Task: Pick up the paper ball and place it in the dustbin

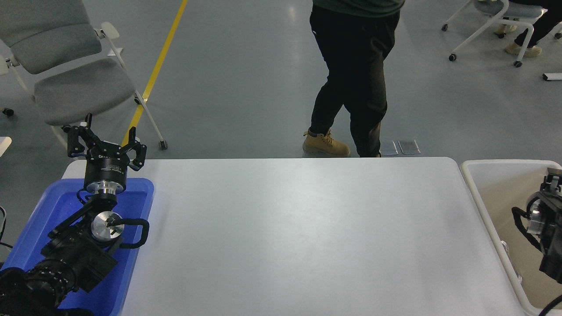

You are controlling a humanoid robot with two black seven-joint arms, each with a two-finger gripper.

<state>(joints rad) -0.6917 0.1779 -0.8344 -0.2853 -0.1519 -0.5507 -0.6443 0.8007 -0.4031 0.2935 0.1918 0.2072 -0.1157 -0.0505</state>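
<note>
The cream-beige dustbin (505, 162) stands at the table's right end. My right arm comes in from the right edge and hangs over the bin's inside. Only the near part of my right gripper (552, 178) shows at the picture's edge. The paper ball is not in view on the table, at the gripper, or on the part of the bin floor that shows. My left gripper (106, 139) is open and empty, parked above the far end of the blue tray at the lower left.
A shallow blue tray (139, 189) lies at the table's left end under the left arm. A person in black trousers and tan boots (351, 66) stands on the floor beyond the table's far edge. A grey chair (66, 66) stands at the far left.
</note>
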